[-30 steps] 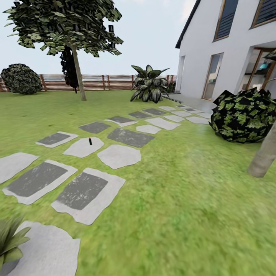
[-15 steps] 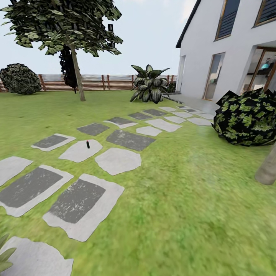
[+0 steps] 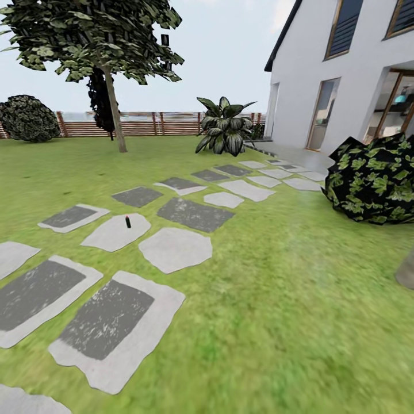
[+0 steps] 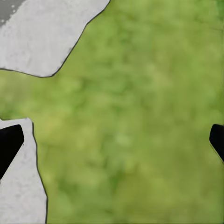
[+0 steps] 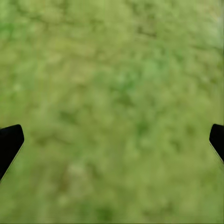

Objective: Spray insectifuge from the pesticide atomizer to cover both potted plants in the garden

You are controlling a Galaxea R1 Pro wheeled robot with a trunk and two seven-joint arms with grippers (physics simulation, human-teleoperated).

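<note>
Standing upright on a pale stepping stone (image 3: 115, 233), near that stone's far edge: the pesticide atomizer (image 3: 127, 222), dark and slim with a red top, nothing touching it. Sitting beside it, more stones, some pale, some dark grey, running in a loose path across the lawn (image 3: 287, 299) toward the white house (image 3: 345, 86). Lying just beyond the atomizer's stone, a dark slab (image 3: 194, 214); lying nearer, a big dark slab with a pale rim (image 3: 109, 328).

Rising at the far edge of the lawn, a leafy tree (image 3: 109, 75) in front of a brown slatted fence (image 3: 172, 123), a round dark bush (image 3: 27, 118) sitting at the fence's left end. Spreading near the house corner, a broad-leaved plant (image 3: 225, 127). Bulging on the right side of the lawn, a dark speckled bush (image 3: 376, 179).

Hanging over grass and stone edges, the left end effector (image 4: 112, 140), fingers spread wide, gripping nothing. Hanging over plain grass, the right end effector (image 5: 112, 140), likewise spread wide and carrying nothing.
</note>
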